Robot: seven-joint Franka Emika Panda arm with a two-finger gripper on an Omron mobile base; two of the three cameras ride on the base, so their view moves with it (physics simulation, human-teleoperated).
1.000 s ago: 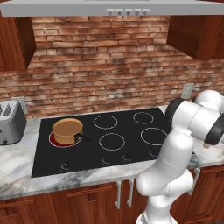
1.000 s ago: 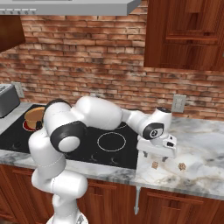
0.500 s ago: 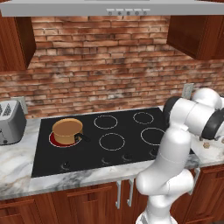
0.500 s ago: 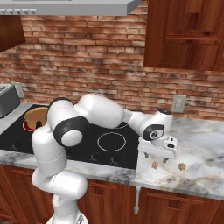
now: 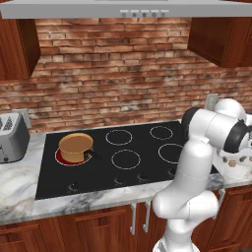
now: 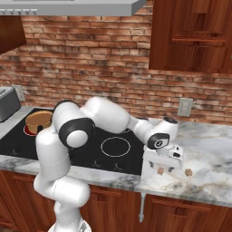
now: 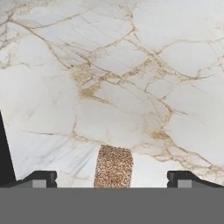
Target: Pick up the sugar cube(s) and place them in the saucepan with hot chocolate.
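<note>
Lying on the marble counter point(image 6: 213, 149) right of the black cooktop point(image 6: 90, 142), one brown sugar cube point(image 7: 113, 167) sits between the spread gripper point(image 7: 112, 177) fingers, another cube point(image 6: 188, 172) just right. Saucepan with hot chocolate point(image 5: 76, 146) on far-left burner, toaster point(image 5: 11, 138) beyond.

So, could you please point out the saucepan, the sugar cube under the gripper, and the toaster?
saucepan point(image 5: 76, 143): left base view, on its light brown top.
sugar cube point(image 7: 113, 166): hand view, on its speckled face.
toaster point(image 5: 11, 138): left base view, on its grey side.
</note>
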